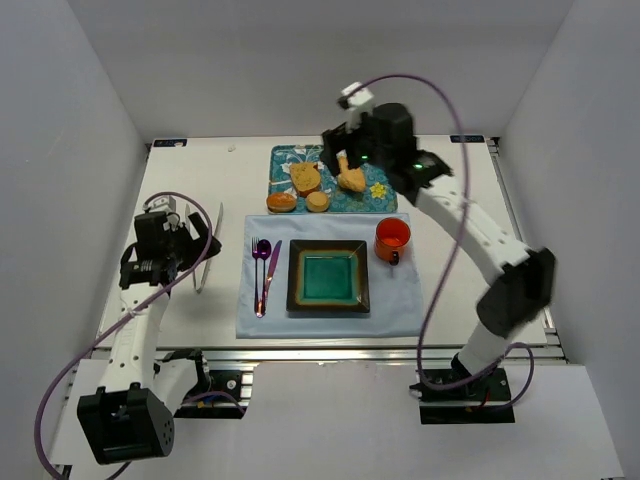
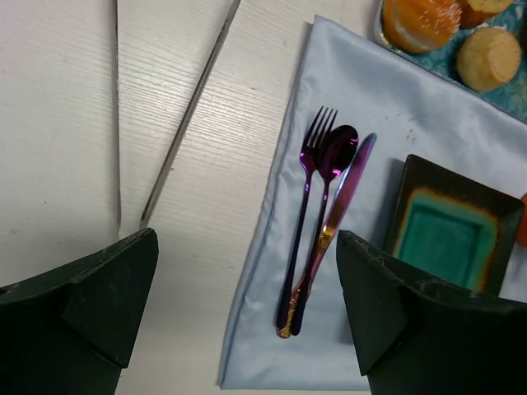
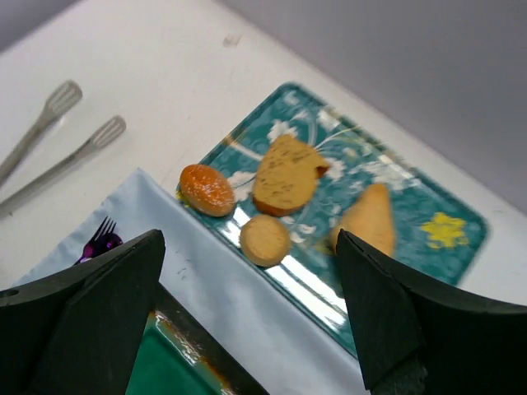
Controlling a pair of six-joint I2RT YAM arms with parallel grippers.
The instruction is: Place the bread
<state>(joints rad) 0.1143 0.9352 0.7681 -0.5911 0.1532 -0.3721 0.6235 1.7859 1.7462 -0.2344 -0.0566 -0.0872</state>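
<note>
Bread (image 3: 265, 239) is still sitting on the tray (image 3: 395, 177), so basically nothing's done yet: no grab, no lift, no drop-off. My guess is it's headed for the plate (image 1: 328, 277) on the cloth (image 1: 400, 300), which has nothing on it. Right arm (image 1: 470, 220) hangs over the tray with its jaws wide open and empty. In the wrist view the bread sits below and between them, untouched. Left arm (image 1: 150, 300) is off to the side over the counter (image 1: 200, 180) near the tongs (image 2: 185, 115), jaws open too, holding nothing. The bread itself is a small round bun, pale golden-tan with a smooth top. It's at the tray's near edge, just beside a darker reddish oval bun (image 3: 206, 189) and a bigger slice (image 3: 284, 173).
</note>
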